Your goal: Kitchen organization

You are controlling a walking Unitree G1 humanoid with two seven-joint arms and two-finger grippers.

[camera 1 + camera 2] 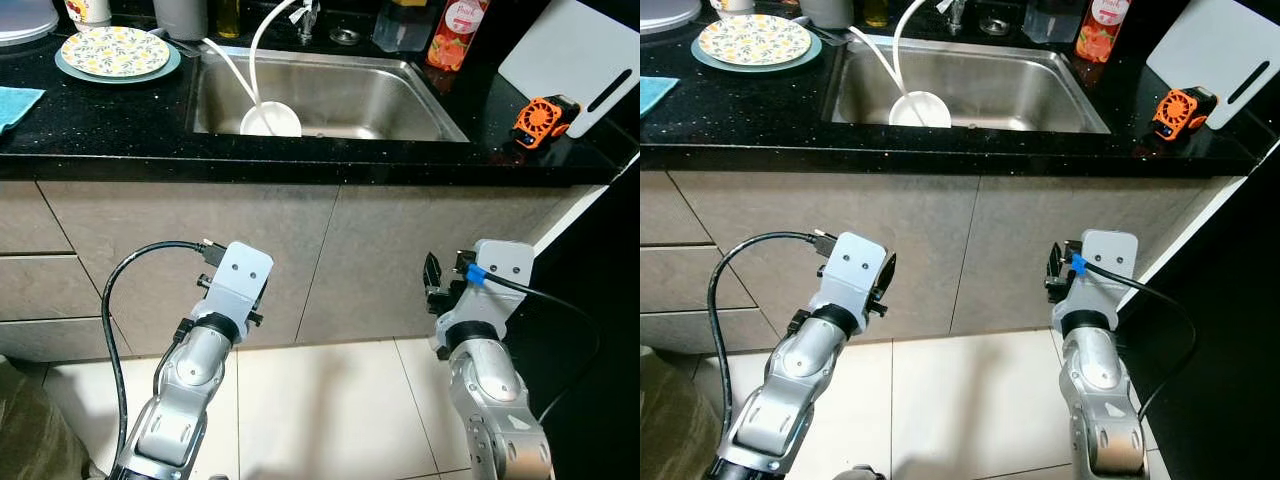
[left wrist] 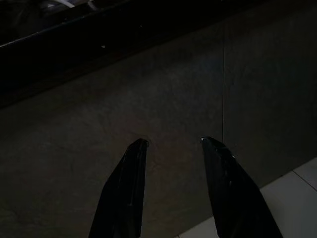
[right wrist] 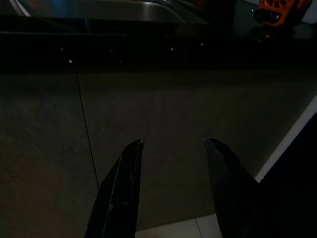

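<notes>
Your wrist views are dark, but the grey cabinet fronts (image 2: pixel 198 99) and the counter's edge can be made out. The left gripper (image 2: pixel 172 144) and right gripper (image 3: pixel 173 144) both hang low before the cabinets, fingers spread apart and holding nothing. Well above them, the black counter (image 1: pixel 100 130) carries a flowered plate (image 1: pixel 115 51) at your left, a white bowl (image 1: pixel 271 120) in the sink (image 1: pixel 400 95), and an orange gadget (image 1: pixel 541 120) at your right, beside a white cutting board (image 1: pixel 570 55) cut off by the frame.
</notes>
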